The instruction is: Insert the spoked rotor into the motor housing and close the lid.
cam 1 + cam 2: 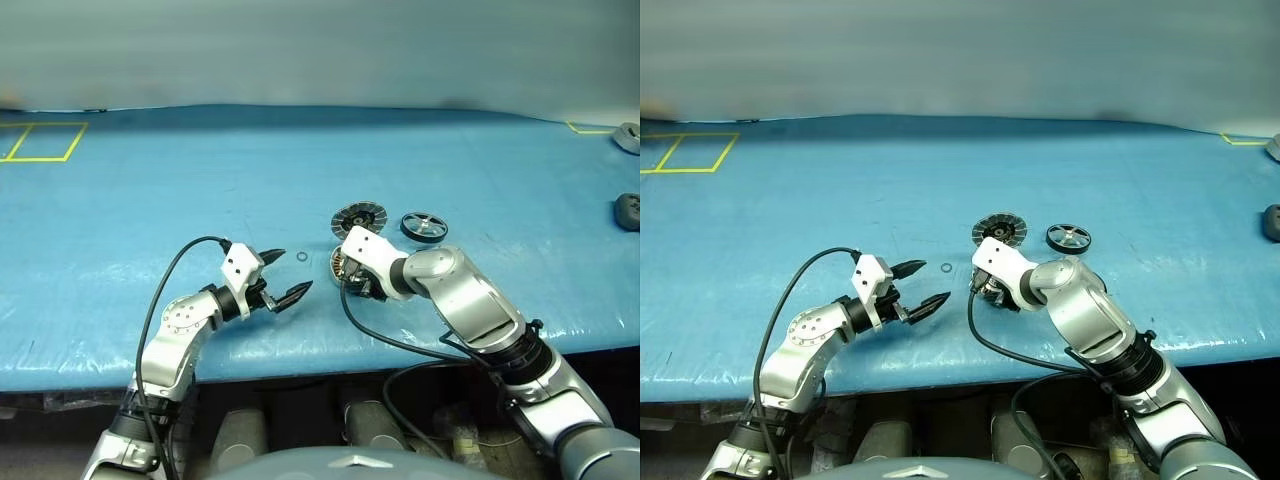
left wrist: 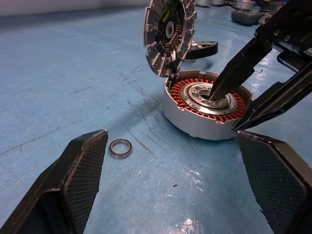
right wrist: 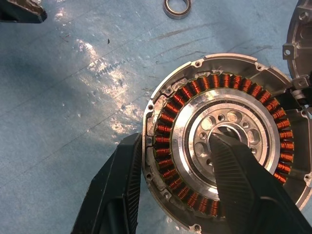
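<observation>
Copper-brown wire coils ring the inside of the motor housing (image 3: 222, 141), which sits open on the blue table (image 1: 150, 180). The right gripper (image 3: 175, 185) is pinching the housing's wall: one black finger sits outside the rim and the other pokes down into the hole in the pale metal middle. The fingers are partly closed on that wall.

The left gripper (image 1: 287, 273) hangs just beside the housing with its fingers spread wide, holding nothing. A tiny metal ring (image 2: 120, 148) lies on the table near it.

The lid (image 2: 168, 36) stands up on its edge, leaning at the back of the housing, with its shiny, cut-up rim facing this way. In the head camera's pictures it looks to be lying just behind the housing instead. The spoked rotor (image 1: 424, 226) lies flat on the table near the lid, a little way from the housing. Nothing has gone into the housing yet.

What could go wrong? I think the inside finger could scrape the coils if the hand twists or slides. The grip is only on one thin side, so the housing could tip or spin if it is lifted. A bump could knock the leaning lid down onto the open housing. The left gripper could also push the small ring away if it moves in low.
</observation>
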